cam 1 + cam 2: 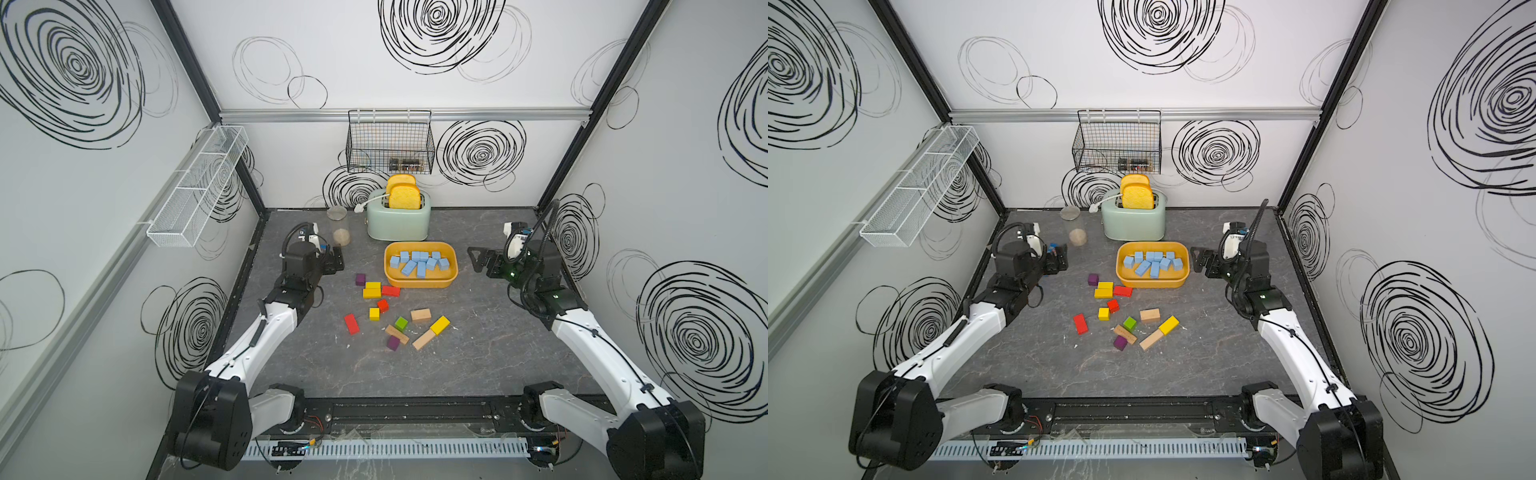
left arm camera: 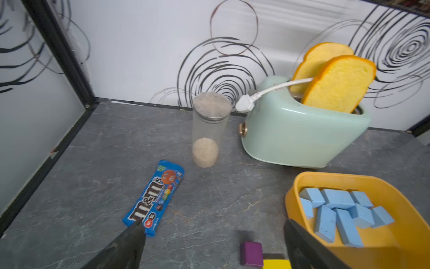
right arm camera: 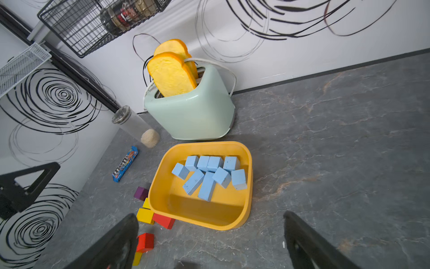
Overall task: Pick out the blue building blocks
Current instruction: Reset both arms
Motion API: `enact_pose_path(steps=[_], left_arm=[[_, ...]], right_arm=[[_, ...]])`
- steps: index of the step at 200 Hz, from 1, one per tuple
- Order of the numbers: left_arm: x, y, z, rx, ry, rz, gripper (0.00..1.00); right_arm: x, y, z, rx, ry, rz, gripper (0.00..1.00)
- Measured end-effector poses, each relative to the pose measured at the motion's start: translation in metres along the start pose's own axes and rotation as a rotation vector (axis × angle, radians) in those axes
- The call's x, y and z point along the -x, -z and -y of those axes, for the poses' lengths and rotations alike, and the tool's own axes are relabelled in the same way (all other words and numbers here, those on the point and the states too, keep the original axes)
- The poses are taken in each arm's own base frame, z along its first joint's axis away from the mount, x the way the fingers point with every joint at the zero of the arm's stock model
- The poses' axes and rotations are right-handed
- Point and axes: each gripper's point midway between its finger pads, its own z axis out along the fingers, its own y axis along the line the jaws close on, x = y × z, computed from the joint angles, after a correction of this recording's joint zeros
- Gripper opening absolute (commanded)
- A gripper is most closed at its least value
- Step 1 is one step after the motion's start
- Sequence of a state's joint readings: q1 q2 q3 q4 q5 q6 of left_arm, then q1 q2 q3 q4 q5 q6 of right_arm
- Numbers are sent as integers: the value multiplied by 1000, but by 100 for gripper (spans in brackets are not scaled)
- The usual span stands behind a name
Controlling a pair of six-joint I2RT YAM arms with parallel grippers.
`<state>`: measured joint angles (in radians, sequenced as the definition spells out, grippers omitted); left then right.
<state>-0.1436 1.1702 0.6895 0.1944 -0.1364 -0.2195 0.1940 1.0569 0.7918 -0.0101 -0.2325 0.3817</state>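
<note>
Several light-blue building blocks (image 1: 419, 262) (image 1: 1152, 262) lie heaped in the far half of a yellow tray (image 1: 419, 284) (image 1: 1152, 284) in front of the toaster. Both wrist views show the blue blocks (image 2: 337, 209) (image 3: 207, 173) inside the yellow tray (image 2: 395, 253) (image 3: 204, 214). My left gripper (image 1: 337, 259) (image 2: 212, 223) hovers left of the tray, open and empty. To the tray's right my right gripper (image 1: 473, 257) (image 3: 209, 215) stands open, also empty. I see no blue block among the loose ones on the table.
Red, yellow, green, purple and plain-wood blocks (image 1: 390, 316) lie scattered in front of the tray. A mint toaster (image 1: 398, 220) with bread, a clear jar (image 1: 338, 226) and a blue candy packet (image 2: 154, 198) are at the back. Wire baskets hang on the walls.
</note>
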Motion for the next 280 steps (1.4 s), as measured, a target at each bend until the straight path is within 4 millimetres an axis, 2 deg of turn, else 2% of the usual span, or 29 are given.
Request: enact_pose_path(steps=[18,38,62,92,130,149,212,243,280], left_arm=[[-17,6,-16,47,-14,35,96],[-28,9,-26,87,-30,70,96],[-23,10,-34,131,-34,113,96],[-11,11,-44,189,-10,203,96],[-36,1,-55,238,-14,175,96],[-39,-2,-57,247,-17,183,96],[-25,-1,-56,232,-32,252,96],[-32,-6,-59,242,-66,223,96],[-51,-12,-63,251,-90,199,96]], right_arm=[[5,0,15,-51,-18,42,98],[5,2,43,-149,-48,88,98],[-1,6,80,-277,-78,143,98],[-4,14,115,-425,-90,202,98],[-15,28,154,-589,-63,273,98],[-24,35,171,-656,-44,292,98],[-21,31,185,-689,11,374,98],[-37,29,191,-688,44,352,98],[-33,24,185,-653,99,350,98]])
